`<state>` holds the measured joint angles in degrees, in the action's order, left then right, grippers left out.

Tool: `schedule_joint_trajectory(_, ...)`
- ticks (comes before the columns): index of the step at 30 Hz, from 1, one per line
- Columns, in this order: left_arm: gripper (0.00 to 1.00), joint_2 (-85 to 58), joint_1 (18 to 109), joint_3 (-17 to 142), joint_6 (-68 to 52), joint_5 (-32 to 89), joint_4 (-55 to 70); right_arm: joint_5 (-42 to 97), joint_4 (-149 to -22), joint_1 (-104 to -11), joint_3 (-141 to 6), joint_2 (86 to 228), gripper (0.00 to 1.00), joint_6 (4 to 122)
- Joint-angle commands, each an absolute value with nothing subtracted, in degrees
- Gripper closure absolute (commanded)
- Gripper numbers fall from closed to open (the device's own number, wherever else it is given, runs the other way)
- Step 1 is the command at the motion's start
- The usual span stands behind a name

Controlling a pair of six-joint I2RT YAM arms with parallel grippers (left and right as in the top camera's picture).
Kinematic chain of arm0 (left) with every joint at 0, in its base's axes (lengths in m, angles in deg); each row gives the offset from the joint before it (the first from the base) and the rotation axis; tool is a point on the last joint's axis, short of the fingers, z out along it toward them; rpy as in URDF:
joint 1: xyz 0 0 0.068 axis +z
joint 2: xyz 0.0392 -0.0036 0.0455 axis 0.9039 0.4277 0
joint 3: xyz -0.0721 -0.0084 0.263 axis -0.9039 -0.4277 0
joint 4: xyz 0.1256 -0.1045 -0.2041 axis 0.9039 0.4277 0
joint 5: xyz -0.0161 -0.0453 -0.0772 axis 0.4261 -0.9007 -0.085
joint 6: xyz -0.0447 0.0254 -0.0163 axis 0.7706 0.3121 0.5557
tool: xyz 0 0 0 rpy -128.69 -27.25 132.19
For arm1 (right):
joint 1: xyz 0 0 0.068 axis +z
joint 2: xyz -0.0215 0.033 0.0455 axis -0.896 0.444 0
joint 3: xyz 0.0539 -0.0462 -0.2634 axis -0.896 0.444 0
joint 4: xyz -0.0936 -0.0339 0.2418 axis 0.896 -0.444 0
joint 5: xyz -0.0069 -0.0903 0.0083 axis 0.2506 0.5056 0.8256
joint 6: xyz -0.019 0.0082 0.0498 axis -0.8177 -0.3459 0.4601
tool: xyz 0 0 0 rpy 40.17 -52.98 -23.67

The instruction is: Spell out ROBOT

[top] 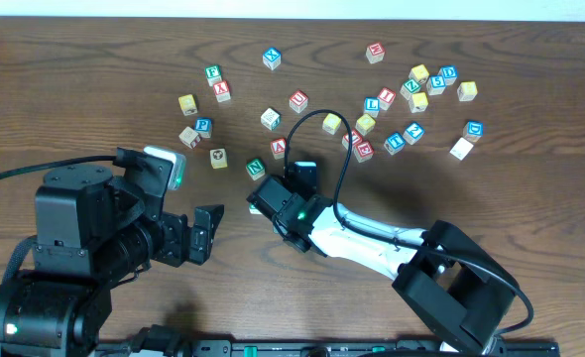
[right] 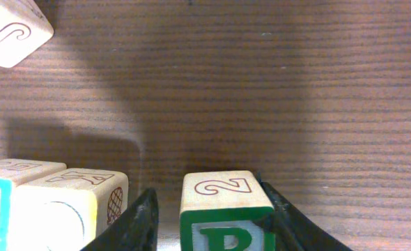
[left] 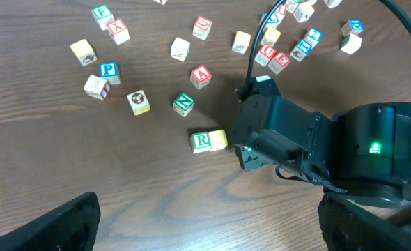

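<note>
Fingers [right: 139, 223] of the right gripper [right: 212, 217] stand apart on either side of the B cube [right: 223, 199]. One is just off its side w/ a dark gap showing, the other is close against it, so I read no real clamp. The left gripper [top: 209, 234] hangs wide open and empty near the desk's front-left.

The B cube sits flat on the desk [top: 94, 79], about mid-desk. Its green letter faces the wrist cam and a 2-like mark is on its far side. Beside it are the yellow cube [left: 219, 139] and then the R cube [left: 201, 141], those two touching. One finger stands in the gap btwn B and yellow.

Step in hand, as I judge it, is letting go of B as third in the row. To do it well:
- Spread the jaws evenly so neither finger shoves B or the yellow cube.
- Lift straight up, no sideways drift.
- Only then check the row line; B may need a nudge toward yellow.

The 2nd yellow cube and the T cube are somewhere among the loose cubes [top: 411, 99] toward the far-right; I can't tell which they are. The N cube [left: 183, 104] and A cube [left: 200, 75] lie just beyond the row, so keep clear of them.

Surface is dark wood grain, matte and flat, and cubes should slide on it easily. Of the room, only a pale strip past the desk's far edge shows.
</note>
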<state>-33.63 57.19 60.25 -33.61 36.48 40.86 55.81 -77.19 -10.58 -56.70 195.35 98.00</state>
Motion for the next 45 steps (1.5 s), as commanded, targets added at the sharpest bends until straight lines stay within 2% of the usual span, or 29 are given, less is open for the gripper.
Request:
schedule_joint_trajectory(1, 0.02, -33.73, 57.54, 60.40, -33.96, 35.79, 41.02, 57.36, -77.06, -10.08, -56.51, 195.88, 0.54, 98.08)
schedule_joint_trajectory(10, 0.02, -33.73, 57.54, 60.40, -33.96, 35.79, 41.02, 57.36, -77.04, -10.08, -56.51, 195.88, 0.51, 98.08)
schedule_joint_trajectory(14, 0.02, -33.73, 57.54, 60.40, -33.96, 35.76, 41.02, 57.36, -77.06, -10.08, -56.51, 195.88, 0.63, 98.10)
schedule_joint_trajectory(16, 0.02, -33.73, 57.54, 60.40, -33.96, 35.79, 40.99, 57.36, -77.04, -10.08, -56.51, 195.88, 0.77, 98.10)
schedule_joint_trajectory(18, 0.02, -33.73, 57.54, 60.40, -33.96, 35.79, 40.99, 57.36, -77.04, -10.08, -56.51, 195.88, 0.80, 98.13)
schedule_joint_trajectory(22, 0.02, -33.73, 57.54, 60.40, -33.96, 35.79, 40.99, 57.36, -77.04, -10.08, -56.51, 195.88, 0.72, 98.10)
schedule_joint_trajectory(25, 0.02, -33.73, 57.54, 60.40, -33.96, 35.79, 41.02, 57.36, -77.04, -10.08, -56.51, 195.88, 0.60, 98.13)
schedule_joint_trajectory(30, 0.02, -33.73, 57.54, 60.40, -33.96, 35.79, 41.02, 57.38, -77.04, -10.08, -56.51, 195.88, 0.55, 98.13)
schedule_joint_trajectory(32, 0.02, -33.73, 57.54, 60.40, -33.96, 35.79, 41.02, 57.38, -77.04, -10.08, -56.51, 195.88, 0.55, 98.13)
schedule_joint_trajectory(33, 0.02, -33.73, 57.54, 60.40, -33.96, 35.79, 40.99, 57.38, -77.04, -10.08, -56.51, 195.88, 0.58, 98.13)
schedule_joint_trajectory(34, 0.02, -33.73, 57.54, 60.40, -33.96, 35.79, 41.02, 57.38, -77.04, -10.08, -56.51, 195.88, 0.64, 98.13)
schedule_joint_trajectory(37, 0.02, -33.73, 57.54, 60.40, -33.96, 35.79, 41.02, 57.38, -77.04, -10.08, -56.51, 195.88, 0.69, 98.13)
schedule_joint_trajectory(45, 0.02, -33.73, 57.54, 60.40, -33.96, 35.79, 40.99, 57.73, -77.04, -10.08, -56.51, 195.86, 0.62, 98.13)
